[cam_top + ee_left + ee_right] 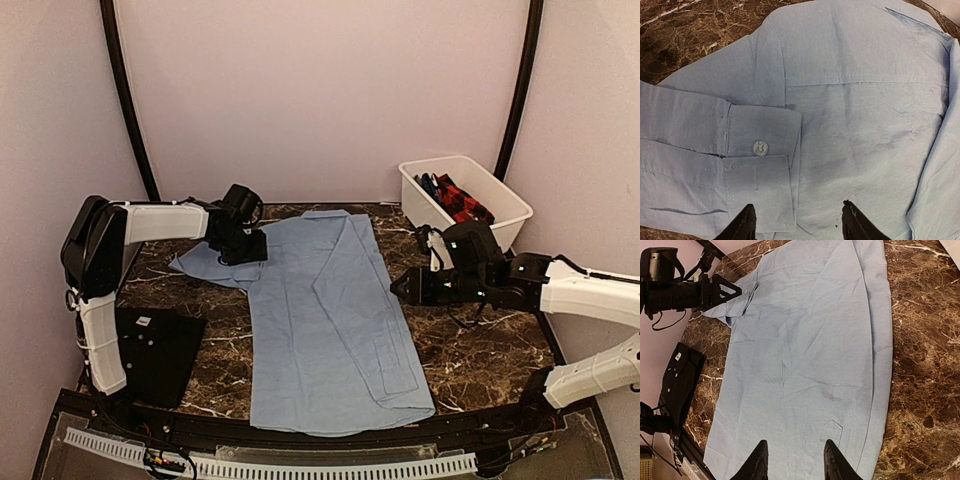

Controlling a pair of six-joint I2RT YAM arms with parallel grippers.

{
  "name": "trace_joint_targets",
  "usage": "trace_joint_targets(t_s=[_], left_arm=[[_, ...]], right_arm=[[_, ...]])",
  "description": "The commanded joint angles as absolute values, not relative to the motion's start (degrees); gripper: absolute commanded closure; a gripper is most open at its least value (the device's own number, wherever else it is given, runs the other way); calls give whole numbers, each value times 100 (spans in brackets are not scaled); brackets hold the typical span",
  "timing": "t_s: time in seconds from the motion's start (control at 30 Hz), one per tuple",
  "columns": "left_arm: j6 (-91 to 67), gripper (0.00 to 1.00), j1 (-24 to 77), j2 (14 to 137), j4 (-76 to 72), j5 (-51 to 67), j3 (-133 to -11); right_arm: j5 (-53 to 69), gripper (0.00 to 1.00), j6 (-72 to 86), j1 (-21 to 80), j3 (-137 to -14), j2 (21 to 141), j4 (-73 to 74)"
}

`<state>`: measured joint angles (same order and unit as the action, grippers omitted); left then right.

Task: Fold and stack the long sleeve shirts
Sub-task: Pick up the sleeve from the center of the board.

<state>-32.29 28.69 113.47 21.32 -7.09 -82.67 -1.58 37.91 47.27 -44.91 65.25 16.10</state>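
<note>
Blue shirt [330,330] lies flat down the middle of the surface [480,340], far edge to near edge, left pincer [799,221] and right pincer [796,460] both spread, holding nothing, so imo the folded-in cuff [762,145] could snag a left fingertip and flop open.

The dark brown marbled table [470,350] is carrying a light-blue shirt [320,330] lying spread flat across its middle, a black mat [155,350] lying at its near left, and a white bin [418,200] sitting at its far right corner.
</note>
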Motion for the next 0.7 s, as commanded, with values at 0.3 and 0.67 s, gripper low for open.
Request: trace_joint_targets(t_s=[0.3,0.67], left_arm=[[-2778,47,2821,11726,2171,-254,-8209],[-2639,65,2821,11872,2435,-638,-8191]], right_arm=[[114,65,4162,4746,-4232,6647,1188],[307,65,4219,4746,-4192,6883,968]])
